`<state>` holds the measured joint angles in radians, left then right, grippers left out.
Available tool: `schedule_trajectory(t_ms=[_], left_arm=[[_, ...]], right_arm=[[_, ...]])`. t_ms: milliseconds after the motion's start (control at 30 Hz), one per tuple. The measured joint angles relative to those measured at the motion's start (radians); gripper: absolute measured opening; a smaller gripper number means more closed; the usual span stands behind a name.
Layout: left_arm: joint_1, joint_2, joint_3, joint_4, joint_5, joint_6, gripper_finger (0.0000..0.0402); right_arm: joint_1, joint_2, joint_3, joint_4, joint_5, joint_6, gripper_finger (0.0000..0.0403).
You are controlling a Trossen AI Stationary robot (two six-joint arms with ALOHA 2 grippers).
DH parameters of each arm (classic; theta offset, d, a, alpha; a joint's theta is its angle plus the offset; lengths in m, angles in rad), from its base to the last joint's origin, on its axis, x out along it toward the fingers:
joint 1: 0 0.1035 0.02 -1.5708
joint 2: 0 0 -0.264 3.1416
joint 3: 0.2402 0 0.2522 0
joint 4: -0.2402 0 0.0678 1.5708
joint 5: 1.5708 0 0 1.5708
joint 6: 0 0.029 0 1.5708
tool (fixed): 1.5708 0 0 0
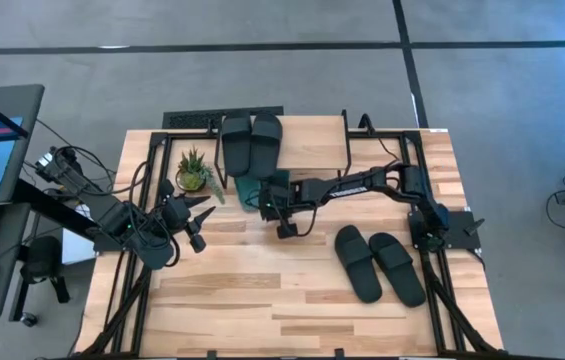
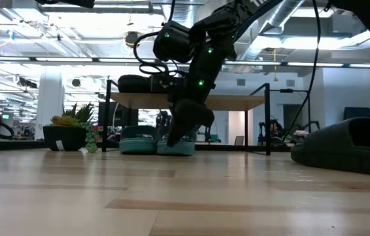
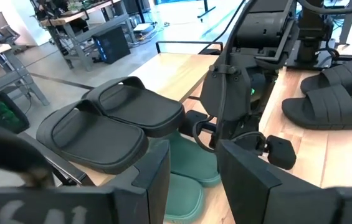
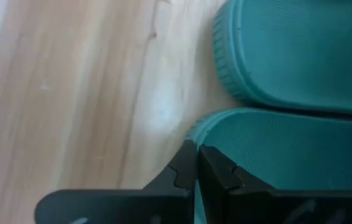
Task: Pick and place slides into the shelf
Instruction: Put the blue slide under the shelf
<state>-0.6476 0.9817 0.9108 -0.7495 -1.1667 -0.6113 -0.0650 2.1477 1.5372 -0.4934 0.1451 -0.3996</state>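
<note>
high view: shelf (image 1: 312,135) sits at the far edge of the table (image 1: 292,300), w/ two black slides (image 1: 251,142) on its top board. teal slides (image 1: 262,190) lie under it, mostly hidden by the board and the right arm. right gripper (image 1: 267,203) is at the teal pair; fingers too dark to read here. second black pair (image 1: 380,263) lies on the table's right side, well apart. left gripper (image 1: 202,205) hovers near a small potted plant (image 1: 194,172), fingers spread, holding nothing.

low view: teal pair side by side on the table under the shelf, right gripper (image 2: 188,124) down on the nearer one; contact point lost in shadow. a black slide (image 2: 348,144) is cut off at the right edge.

left wrist view: own fingers (image 3: 157,180) apart, empty; the right arm blocks part of the teal pair.

right wrist view: fingers (image 4: 222,171) pressed together, tips touching the edge of a teal slide (image 4: 288,143); nothing visibly clamped between them.
</note>
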Motion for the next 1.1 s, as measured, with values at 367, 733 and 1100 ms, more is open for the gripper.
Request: schedule_trajectory(t_ms=[367, 733, 1100], left_arm=[[0.000, 0.000, 0.000, 0.000, 0.000, 0.000, 0.0125], [0.000, 0.000, 0.000, 0.006, 0.000, -0.004, 0.0125], [0.000, 0.000, 0.000, 0.007, 0.000, -0.009, 0.0125]], right_arm=[[-0.023, -0.001, 0.013, 0.015, 0.013, 0.026, 0.0000], [-0.021, -0.001, 0.027, 0.010, 0.007, 0.018, 0.0000], [-0.016, -0.001, 0.027, -0.046, -0.013, 0.032, 0.0000]])
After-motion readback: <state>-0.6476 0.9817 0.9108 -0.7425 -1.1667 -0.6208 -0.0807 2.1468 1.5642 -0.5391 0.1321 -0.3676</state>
